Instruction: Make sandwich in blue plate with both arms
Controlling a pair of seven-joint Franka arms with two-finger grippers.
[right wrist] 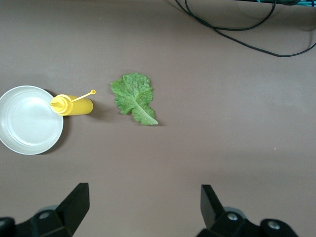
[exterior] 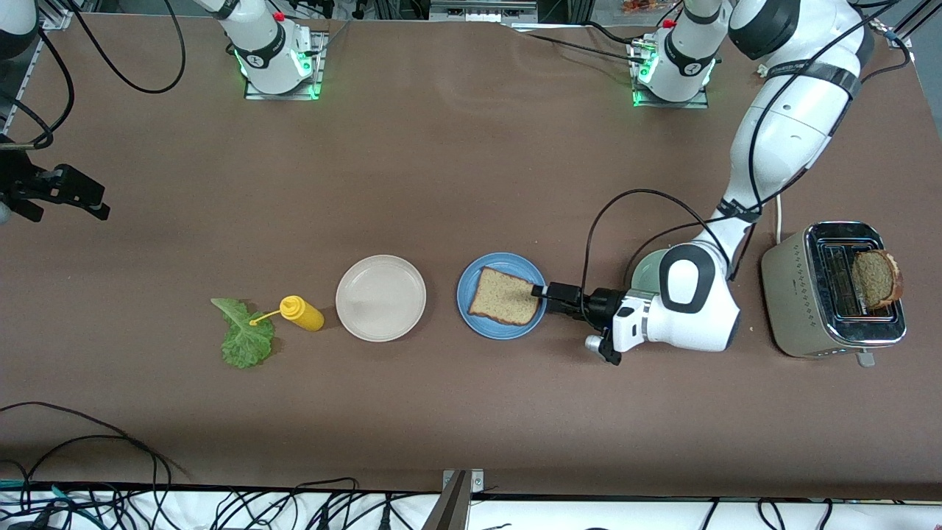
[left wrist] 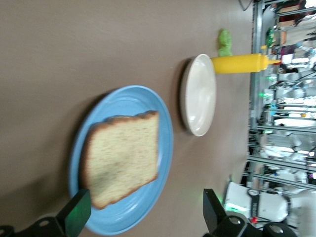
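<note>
A brown bread slice [exterior: 504, 297] [left wrist: 123, 158] lies flat on the blue plate [exterior: 471, 313] [left wrist: 129, 98] near the table's middle. My left gripper [exterior: 541, 292] [left wrist: 145, 202] hangs low at the plate's rim toward the left arm's end, open, its fingers apart on either side of the slice's corner and holding nothing. A second bread slice [exterior: 876, 278] stands in the toaster [exterior: 802, 294]. The green lettuce leaf [exterior: 244, 335] [right wrist: 134, 96] [left wrist: 225, 42] lies toward the right arm's end. My right gripper [exterior: 88, 199] [right wrist: 143, 197] waits open and empty, high over the table.
A beige plate [exterior: 380, 297] [left wrist: 200, 94] [right wrist: 27, 121] sits beside the blue one, with a yellow mustard bottle [exterior: 302, 313] [left wrist: 239, 63] [right wrist: 74, 105] lying between it and the lettuce. A pale green plate [exterior: 647, 269] is partly hidden by the left arm. Cables trail along the table's near edge.
</note>
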